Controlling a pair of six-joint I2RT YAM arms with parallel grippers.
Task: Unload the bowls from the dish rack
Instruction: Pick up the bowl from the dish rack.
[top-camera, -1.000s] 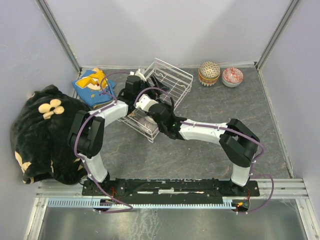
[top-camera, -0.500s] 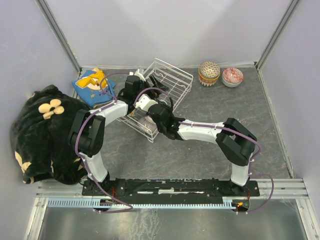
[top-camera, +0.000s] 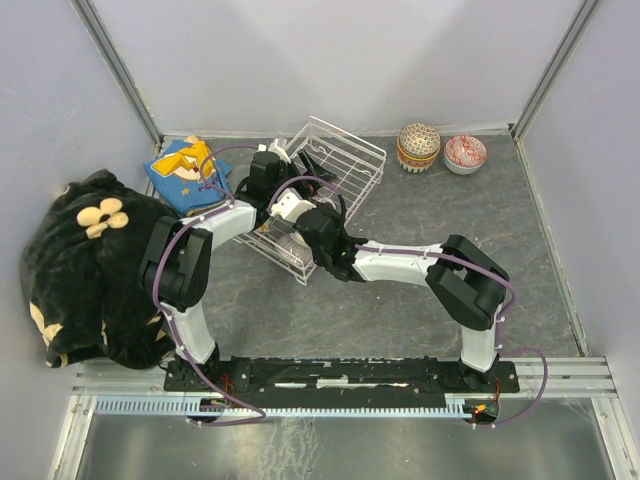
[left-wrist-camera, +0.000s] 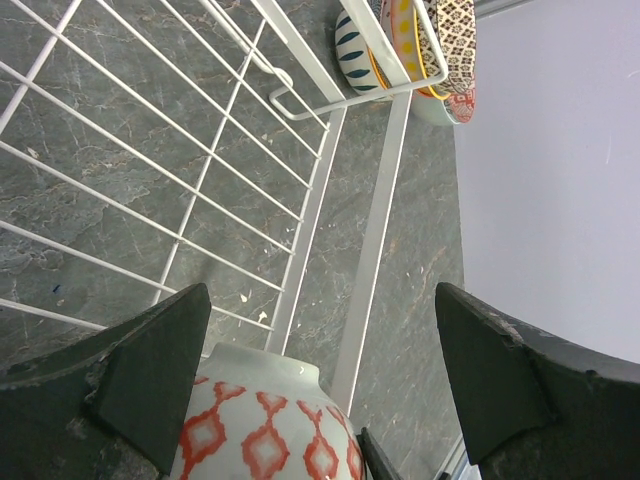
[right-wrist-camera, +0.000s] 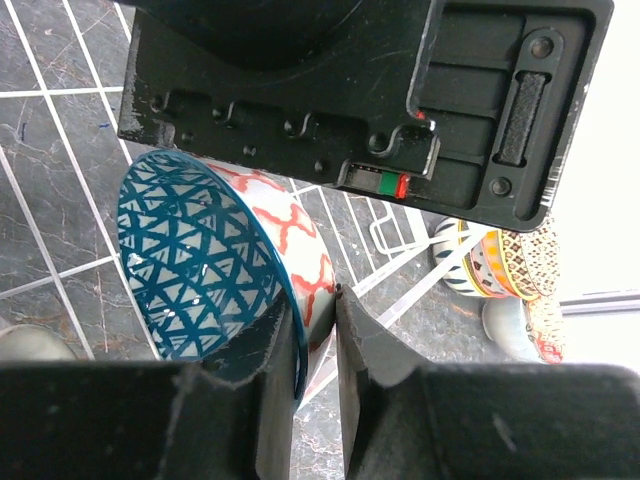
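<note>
The white wire dish rack (top-camera: 345, 160) stands tilted at the back centre. Both grippers are inside its near left part. My right gripper (right-wrist-camera: 315, 330) is shut on the rim of a bowl (right-wrist-camera: 190, 260), which has blue triangles inside and red diamonds outside. One finger is inside the rim and one outside. My left gripper (left-wrist-camera: 320, 380) is open, and the same bowl (left-wrist-camera: 260, 425) sits low between its fingers over the rack wires (left-wrist-camera: 300, 200). A stack of patterned bowls (top-camera: 419, 146) and one red-patterned bowl (top-camera: 465, 153) stand outside the rack at the back right.
A blue and yellow cloth item (top-camera: 185, 172) lies left of the rack. A large black plush with cream flowers (top-camera: 90, 260) fills the left side. The bowl stack also shows in the left wrist view (left-wrist-camera: 420, 50) and the right wrist view (right-wrist-camera: 500, 265).
My right arm's elbow has shifted a little to the left, toward the rack. The left arm and the rack have hardly moved.
</note>
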